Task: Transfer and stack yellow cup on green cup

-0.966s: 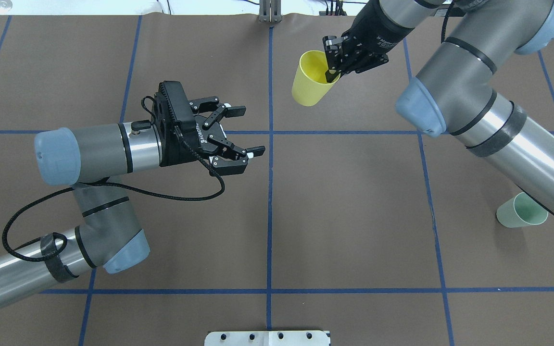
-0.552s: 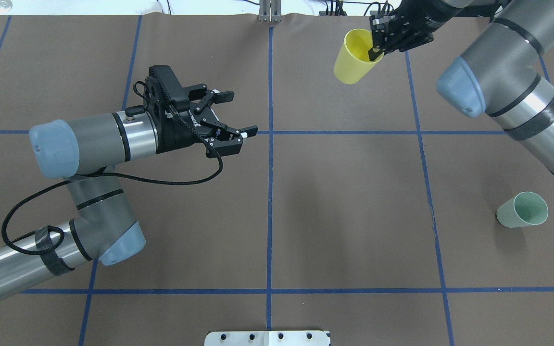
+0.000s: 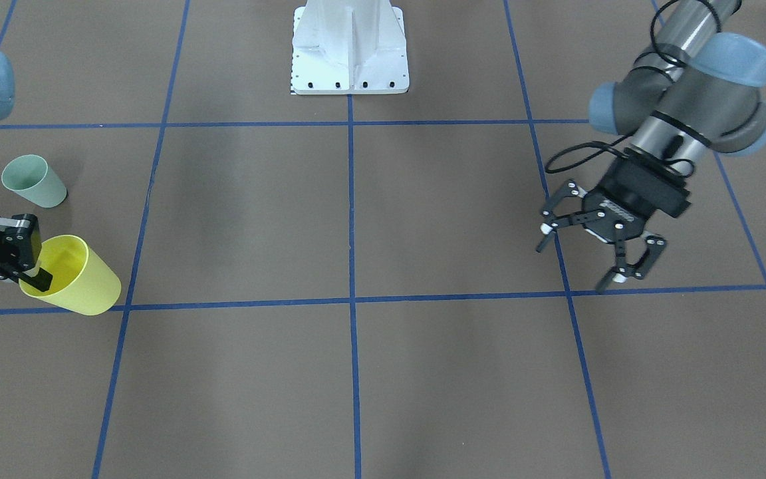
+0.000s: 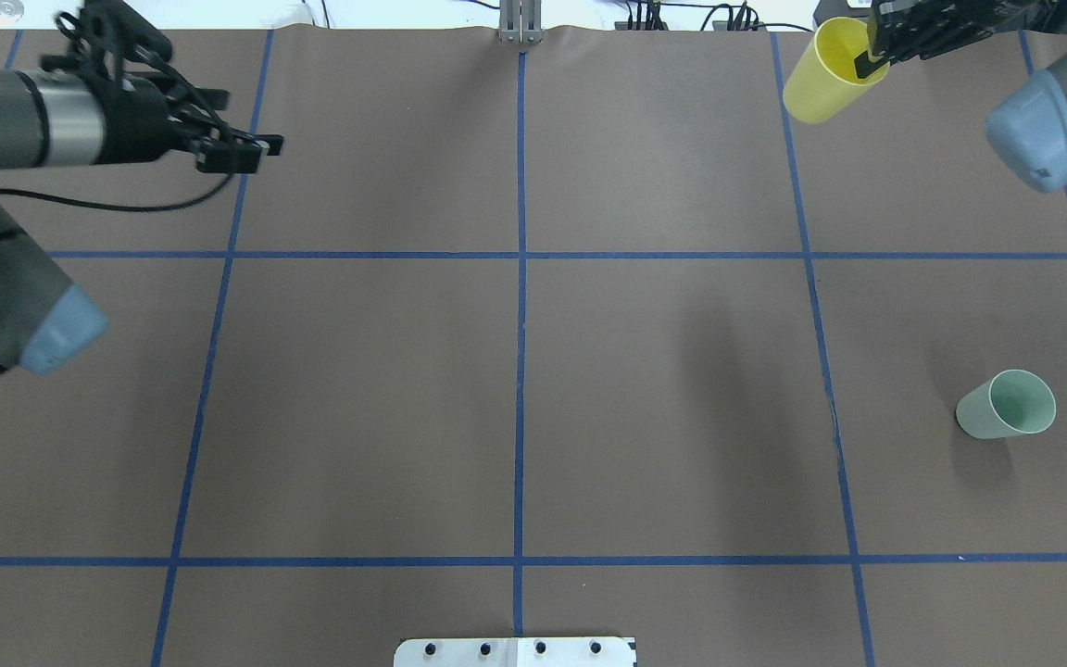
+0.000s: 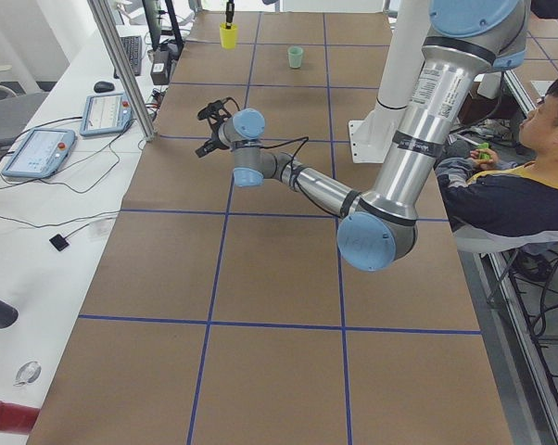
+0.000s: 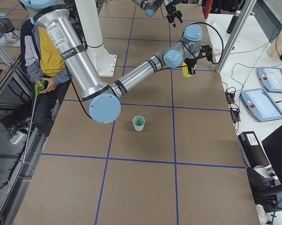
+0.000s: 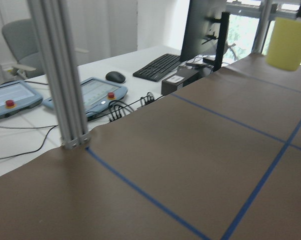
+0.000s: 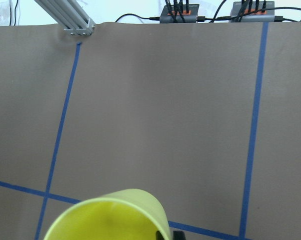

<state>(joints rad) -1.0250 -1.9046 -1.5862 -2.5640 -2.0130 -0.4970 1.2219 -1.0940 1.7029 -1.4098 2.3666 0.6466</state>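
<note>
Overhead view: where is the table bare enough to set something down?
The two middle columns either side of the centre blue line are bare, from the far edge to the white plate. Crowded: the far right corner, where the right hand holds the yellow cup; the square holding the green cup; the far left corner under the left hand.

A brown table cover [image 4: 357, 417] gridded with blue tape lines [image 4: 520, 371] adjoins a white desk [image 7: 103, 64] carrying a keyboard [image 7: 157, 66], mouse [image 7: 115, 76] and dark monitor [image 7: 203, 27], beside an aluminium post [image 7: 60, 75], a grey chair [image 7: 20, 37] and a bright window [image 7: 240, 32].
</note>
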